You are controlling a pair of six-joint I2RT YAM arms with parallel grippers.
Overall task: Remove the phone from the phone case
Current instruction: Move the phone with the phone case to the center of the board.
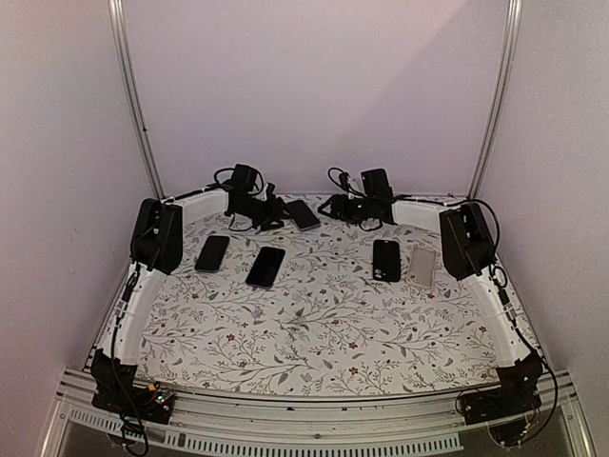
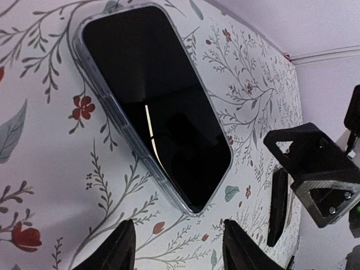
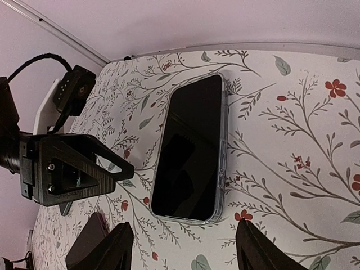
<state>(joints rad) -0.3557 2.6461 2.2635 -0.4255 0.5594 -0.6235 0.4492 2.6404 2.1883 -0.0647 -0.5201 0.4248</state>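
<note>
A black phone in a clear case (image 1: 303,214) lies screen up at the far middle of the flowered table, between my two grippers. In the left wrist view the cased phone (image 2: 154,101) lies just ahead of my left gripper (image 2: 180,253), which is open and empty with one phone corner pointing into the gap. In the right wrist view the cased phone (image 3: 191,149) lies just ahead of my right gripper (image 3: 185,253), also open and empty. In the top view the left gripper (image 1: 274,214) is to the phone's left and the right gripper (image 1: 331,205) to its right.
Two dark phones (image 1: 212,253) (image 1: 265,267) lie left of centre. A black phone (image 1: 386,260) and a pale grey case (image 1: 422,267) lie right of centre. Tall pale walls stand at the table's back and sides. Each wrist view shows the other arm's gripper (image 2: 315,169) (image 3: 62,169).
</note>
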